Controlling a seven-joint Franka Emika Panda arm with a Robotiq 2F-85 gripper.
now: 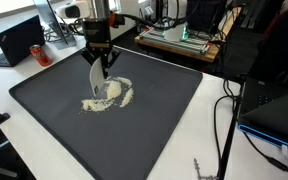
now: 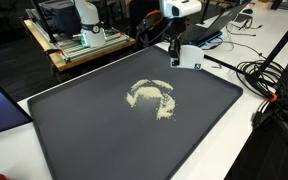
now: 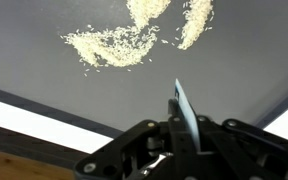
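A thin pale card (image 3: pixel 184 112), upright on its edge and pinched between the fingers (image 3: pixel 149 142), sits apart from a broken ring of pale grains (image 3: pixel 114 45) on the dark surface (image 3: pixel 44 85).

"What carries everything?"
"A white tabletop (image 1: pixel 206 140), with a wide dark grey flat mat (image 1: pixel 134 140) under the gripper (image 1: pixel 102 64)."
"And on the mat?"
"A curled heap of pale rice grains (image 1: pixel 109 97), near the gripper, ahead of it."

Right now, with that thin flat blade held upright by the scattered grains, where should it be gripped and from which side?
Grip the blade at one side end, pinching its two flat faces from above, as the gripper does. It is thin and stands edge-down toward the mat, so the lower edge near the grains is left free.
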